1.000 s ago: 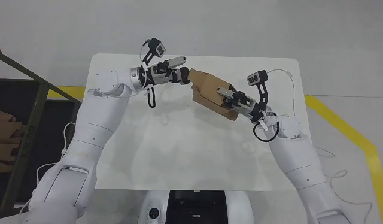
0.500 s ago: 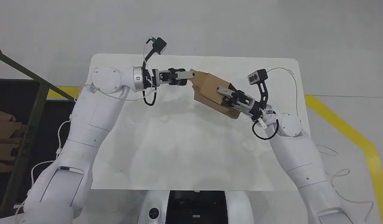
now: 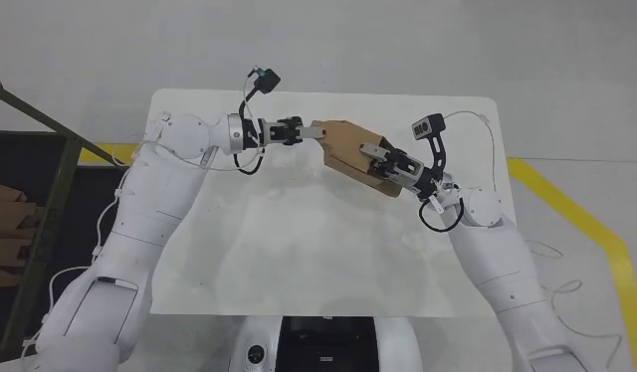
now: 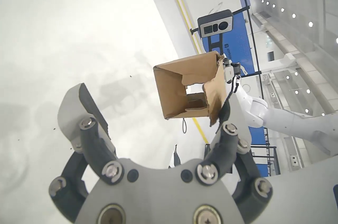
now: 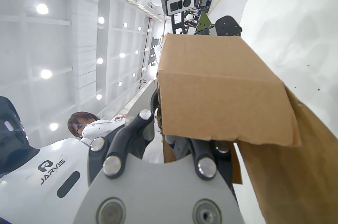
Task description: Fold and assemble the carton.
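The brown carton (image 3: 350,149) is held above the white table (image 3: 299,263), toward the far side, as an open-ended tube. In the left wrist view the carton (image 4: 182,71) shows its hollow inside and loose flaps. My left gripper (image 3: 305,130) is at the carton's left end, open, with one fingertip (image 4: 225,110) touching a hanging flap. My right gripper (image 3: 381,160) is shut on the carton's other end. In the right wrist view the carton (image 5: 219,93) lies close, its wall pinched beside one finger (image 5: 146,120); the other finger is hidden behind the cardboard.
A dark rack (image 3: 35,173) with stacked flat cardboard stands left of the table. Yellow floor tape (image 3: 567,208) runs at the right. The near half of the table is bare.
My left wrist has rolled over and its gripper has shifted slightly along the carton's left end. The carton has turned a little in the right gripper, which stays put.
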Action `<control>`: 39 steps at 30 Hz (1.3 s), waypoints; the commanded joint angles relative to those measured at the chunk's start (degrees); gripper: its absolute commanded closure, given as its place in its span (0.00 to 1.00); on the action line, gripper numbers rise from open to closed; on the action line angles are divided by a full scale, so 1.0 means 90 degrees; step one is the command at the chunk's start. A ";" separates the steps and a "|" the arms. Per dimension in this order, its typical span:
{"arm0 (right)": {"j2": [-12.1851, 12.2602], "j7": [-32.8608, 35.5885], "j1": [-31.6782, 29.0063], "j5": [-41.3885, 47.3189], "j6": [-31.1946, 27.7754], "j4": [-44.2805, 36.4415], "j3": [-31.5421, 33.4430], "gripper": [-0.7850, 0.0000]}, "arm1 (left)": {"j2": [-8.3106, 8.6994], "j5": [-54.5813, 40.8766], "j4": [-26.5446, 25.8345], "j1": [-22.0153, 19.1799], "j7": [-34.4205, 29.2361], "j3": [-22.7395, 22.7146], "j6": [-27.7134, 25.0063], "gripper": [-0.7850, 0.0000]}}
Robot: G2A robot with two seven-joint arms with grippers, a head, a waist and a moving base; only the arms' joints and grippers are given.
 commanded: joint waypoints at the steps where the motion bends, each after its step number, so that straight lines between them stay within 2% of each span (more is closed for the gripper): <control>1: -0.0001 0.0020 -0.0005 0.0038 -0.0011 -0.0005 0.0001 1.00 | -0.0005 -0.0182 0.0048 0.0003 0.0000 0.0003 0.0052 0.00; 9: -0.0003 0.0151 -0.0025 0.0282 -0.0061 -0.0033 0.0028 1.00 | -0.0024 -0.0712 0.0172 0.0099 0.0131 0.0047 0.0222 0.00; 20: -0.0065 0.0188 0.0126 0.0450 -0.0105 -0.0044 -0.0158 1.00 | -0.0043 -0.0826 0.0194 0.0133 0.0199 0.0225 0.0271 0.00; 39: -0.0075 0.0301 0.0097 0.0714 -0.0120 0.0043 -0.0077 1.00 | -0.0033 -0.0954 0.0275 0.0102 -0.0007 0.0386 0.0291 0.00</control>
